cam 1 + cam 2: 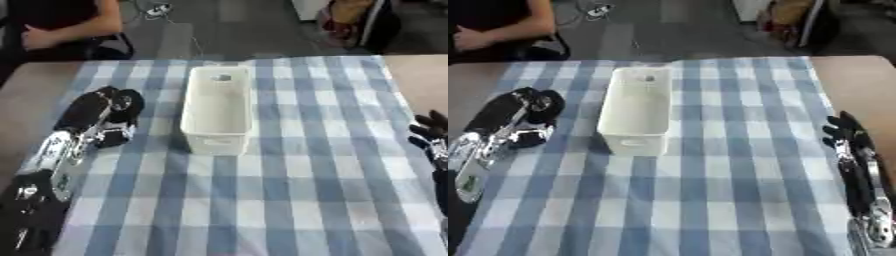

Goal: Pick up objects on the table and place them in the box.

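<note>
checked cloth (289, 200) in foreground; white box (217, 107) lies just right of the curled left hand (109, 117), well apart from the relaxed, empty right hand (843, 131).

My left robot hand (109, 112) extends forward at the view's left, fingers curled, holding nothing. My right robot hand (843, 131) lies at the right edge, fingers relaxed.
</note>
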Robot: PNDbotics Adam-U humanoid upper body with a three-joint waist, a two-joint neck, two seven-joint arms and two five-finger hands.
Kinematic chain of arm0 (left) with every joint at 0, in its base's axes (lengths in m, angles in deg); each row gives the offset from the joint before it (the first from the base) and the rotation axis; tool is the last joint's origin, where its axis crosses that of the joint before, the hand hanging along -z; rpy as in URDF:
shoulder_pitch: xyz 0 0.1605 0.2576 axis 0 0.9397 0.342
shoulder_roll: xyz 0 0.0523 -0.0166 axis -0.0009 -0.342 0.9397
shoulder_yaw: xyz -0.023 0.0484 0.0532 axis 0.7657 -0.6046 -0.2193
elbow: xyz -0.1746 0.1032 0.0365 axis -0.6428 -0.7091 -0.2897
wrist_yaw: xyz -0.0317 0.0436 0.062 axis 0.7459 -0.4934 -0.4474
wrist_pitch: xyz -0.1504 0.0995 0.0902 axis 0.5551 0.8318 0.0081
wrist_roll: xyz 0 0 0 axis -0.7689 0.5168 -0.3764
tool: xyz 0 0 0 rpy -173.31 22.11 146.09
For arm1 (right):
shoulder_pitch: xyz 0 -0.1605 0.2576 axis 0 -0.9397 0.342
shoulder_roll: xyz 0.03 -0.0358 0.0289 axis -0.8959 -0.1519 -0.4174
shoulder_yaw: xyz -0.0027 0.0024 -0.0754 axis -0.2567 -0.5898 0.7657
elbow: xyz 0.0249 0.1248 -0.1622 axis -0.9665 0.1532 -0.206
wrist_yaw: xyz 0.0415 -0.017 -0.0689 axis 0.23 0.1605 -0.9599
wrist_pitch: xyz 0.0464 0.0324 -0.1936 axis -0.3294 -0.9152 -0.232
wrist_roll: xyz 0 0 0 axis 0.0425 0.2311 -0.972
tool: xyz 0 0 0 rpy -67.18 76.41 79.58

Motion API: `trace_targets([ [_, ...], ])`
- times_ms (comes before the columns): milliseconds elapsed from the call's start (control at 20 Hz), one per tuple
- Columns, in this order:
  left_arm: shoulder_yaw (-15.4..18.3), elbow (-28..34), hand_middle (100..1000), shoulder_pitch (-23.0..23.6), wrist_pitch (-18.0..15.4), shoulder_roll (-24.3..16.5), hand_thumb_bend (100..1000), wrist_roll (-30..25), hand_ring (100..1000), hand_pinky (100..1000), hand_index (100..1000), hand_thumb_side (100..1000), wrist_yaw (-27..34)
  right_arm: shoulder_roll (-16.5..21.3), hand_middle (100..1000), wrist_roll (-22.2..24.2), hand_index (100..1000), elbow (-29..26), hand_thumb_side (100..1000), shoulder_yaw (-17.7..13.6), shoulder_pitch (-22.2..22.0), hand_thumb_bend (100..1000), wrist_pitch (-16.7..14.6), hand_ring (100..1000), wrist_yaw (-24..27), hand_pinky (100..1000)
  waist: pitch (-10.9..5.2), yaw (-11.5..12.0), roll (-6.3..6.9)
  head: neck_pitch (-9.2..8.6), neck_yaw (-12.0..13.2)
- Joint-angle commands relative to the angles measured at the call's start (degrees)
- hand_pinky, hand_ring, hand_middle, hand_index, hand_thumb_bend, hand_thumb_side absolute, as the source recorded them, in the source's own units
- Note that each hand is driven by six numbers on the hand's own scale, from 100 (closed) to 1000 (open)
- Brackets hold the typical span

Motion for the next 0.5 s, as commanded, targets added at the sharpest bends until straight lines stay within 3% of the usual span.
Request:
trace_targets([
  [50,0.14,2.22,711,-2.08,-0.01,-1.69,100,0.03,741,887,213,346,0.67,0.75,859,-0.16,963,-1.15,738,-0.39,0.17,100,-0.07,863,-0.13,860,-0.84,-0.01,0.13,-0.67,-0.61],
  [100,-0.10,2.44,711,-2.47,-0.21,-1.59,100,-0.10,741,887,213,311,0.73,0.76,859,-0.13,963,-1.14,739,-0.37,0.17,100,-0.07,863,-0.13,860,-0.87,-0.04,0.15,-0.72,-0.58],
  [500,-2.30,3.81,710,-5.84,-2.13,0.10,100,-1.49,743,887,215,316,0.75,0.75,859,0.00,963,-1.10,739,-0.25,0.22,100,-0.08,863,-0.12,860,-0.98,-0.41,0.27,-0.80,-0.38],
])
